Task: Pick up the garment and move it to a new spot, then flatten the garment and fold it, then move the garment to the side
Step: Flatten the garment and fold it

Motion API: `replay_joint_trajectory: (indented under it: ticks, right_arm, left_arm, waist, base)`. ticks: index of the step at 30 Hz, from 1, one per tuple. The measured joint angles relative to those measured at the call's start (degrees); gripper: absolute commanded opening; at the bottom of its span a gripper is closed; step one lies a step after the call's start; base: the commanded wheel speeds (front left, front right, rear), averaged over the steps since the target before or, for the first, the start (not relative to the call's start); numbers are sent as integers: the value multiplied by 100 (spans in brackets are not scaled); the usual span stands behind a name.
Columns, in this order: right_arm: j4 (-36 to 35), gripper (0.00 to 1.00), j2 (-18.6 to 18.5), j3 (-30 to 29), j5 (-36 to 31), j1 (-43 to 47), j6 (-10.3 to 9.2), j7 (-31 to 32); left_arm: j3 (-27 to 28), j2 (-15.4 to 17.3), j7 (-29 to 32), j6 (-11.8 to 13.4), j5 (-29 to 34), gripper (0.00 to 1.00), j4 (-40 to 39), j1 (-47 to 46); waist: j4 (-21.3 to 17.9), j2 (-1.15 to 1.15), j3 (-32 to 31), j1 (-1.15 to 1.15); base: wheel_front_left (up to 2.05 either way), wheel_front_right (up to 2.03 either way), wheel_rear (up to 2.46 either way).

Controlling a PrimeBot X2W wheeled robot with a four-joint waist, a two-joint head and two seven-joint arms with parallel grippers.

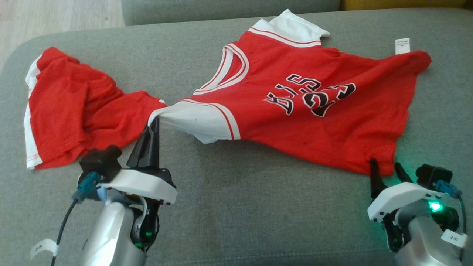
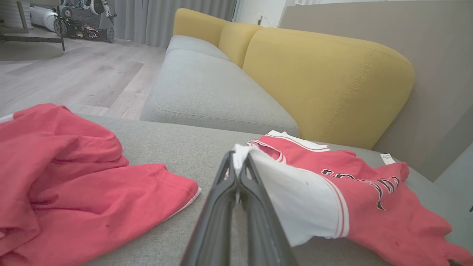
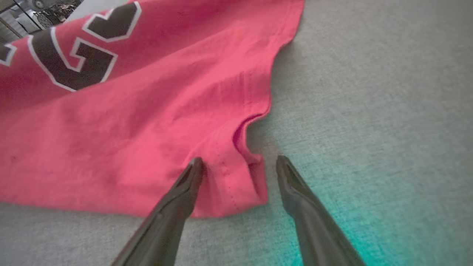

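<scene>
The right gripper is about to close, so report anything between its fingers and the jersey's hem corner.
Nothing visible is in the way. The right gripper is open and straddles the hem corner of the jersey: one finger is over the red cloth, the other over the bare grey cushion beside it.

We read a black, white-edged 23 slanting across the chest of the red jersey. At 9 o'clock from it runs a row of matching letters. Creases break the word, and we are sure only of its closing S. A white tag on the hem, at 2 o'clock from the 23, carries print too small for us to read. The white cable labels are likewise too blurred to read.
</scene>
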Motion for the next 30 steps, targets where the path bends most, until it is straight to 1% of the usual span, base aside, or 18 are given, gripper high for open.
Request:
replay_joint_trajectory:
  ticks: [5,6,7,8,14,17,20,22,24,27,30]
  right_arm:
    - [359,100,-18,38,0,-222,0,-49]
    - [423,52,-24,60,1,-269,0,-49]
    - [471,14,-30,91,1,-304,0,-49]
    - [510,0,-30,120,1,-325,0,-49]
    - [531,0,-16,144,-174,-322,0,7]
    - [244,0,-15,166,-175,-273,0,169]
    - [-404,0,-25,320,-159,-255,0,472]
    - [-975,0,-98,541,2,-254,0,811]
    - [-1635,0,-260,701,256,-256,0,1182]
    - [-2594,0,-598,812,699,-271,0,1752]
    - [-3249,0,-751,758,1118,-332,0,2264]
  left_arm:
    - [21,-5,0,-41,0,0,25,-1]
    - [20,-7,0,-41,0,0,32,-2]
    - [19,-9,0,-41,0,0,40,-2]
    - [18,-10,0,-40,-1,0,46,-2]
    - [15,-18,1,-22,-46,0,51,-2]
    - [18,-24,1,-10,-90,0,12,2]
    - [23,-26,1,-9,-315,0,-53,5]
    - [18,-26,1,-11,-466,0,-134,6]
    - [18,-26,0,-12,-660,0,-265,4]
    - [18,-26,3,-13,-973,0,-471,-36]
    - [42,-30,140,-15,-1177,0,-793,-246]
  waist:
    - [24,0,25,0]
    - [24,0,17,0]
    - [22,0,3,0]
    - [18,0,-16,0]
    - [-29,0,-167,0]
    - [-67,0,-311,0]
    - [-117,0,-488,0]
    - [-151,0,-628,0]
    - [-183,0,-771,0]
    - [-222,0,-958,0]
    - [-230,0,-1132,0]
  base:
    - [0,0,0]
    - [0,0,0]
    - [0,0,0]
    - [0,0,0]
    - [0,0,0]
    - [0,0,0]
    - [0,0,0]
    - [0,0,0]
    - [0,0,0]
    - [0,0,0]
    - [0,0,0]
